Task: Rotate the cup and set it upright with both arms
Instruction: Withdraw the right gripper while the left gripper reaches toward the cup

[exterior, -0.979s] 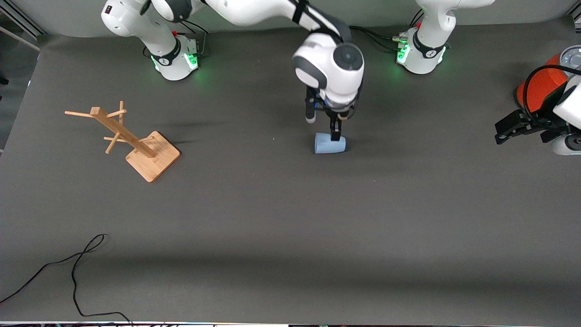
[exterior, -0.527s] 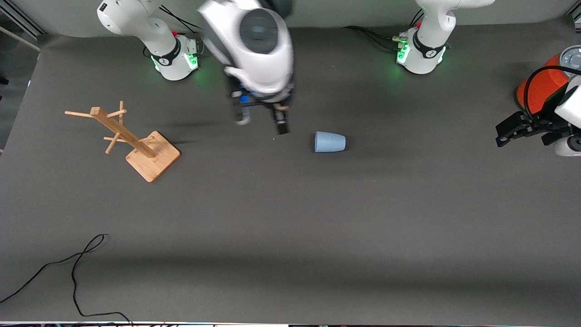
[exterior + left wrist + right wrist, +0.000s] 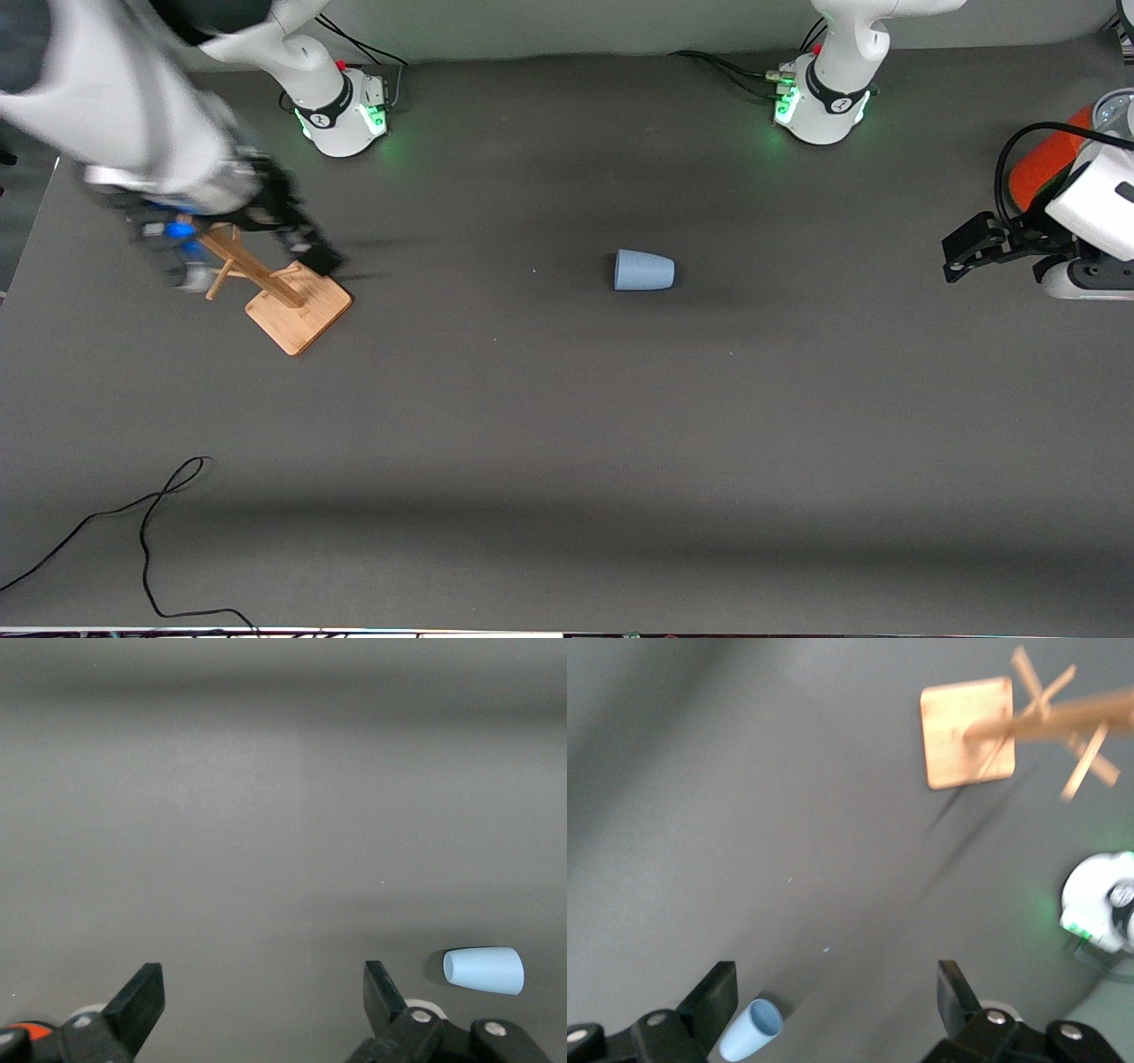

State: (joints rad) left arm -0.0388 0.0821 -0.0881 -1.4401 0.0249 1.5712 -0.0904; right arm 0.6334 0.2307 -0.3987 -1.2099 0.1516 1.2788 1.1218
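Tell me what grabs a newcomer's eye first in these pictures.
The light-blue cup lies on its side mid-table, untouched. The right gripper, jaws open, hangs over the wooden rack at the right arm's end. The left gripper, also open, waits by an orange-red cylinder.

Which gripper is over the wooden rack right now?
The right gripper, open and empty, is over the wooden rack. The left gripper, also open, hangs by the orange-red cylinder. The light-blue cup lies on its side between them.
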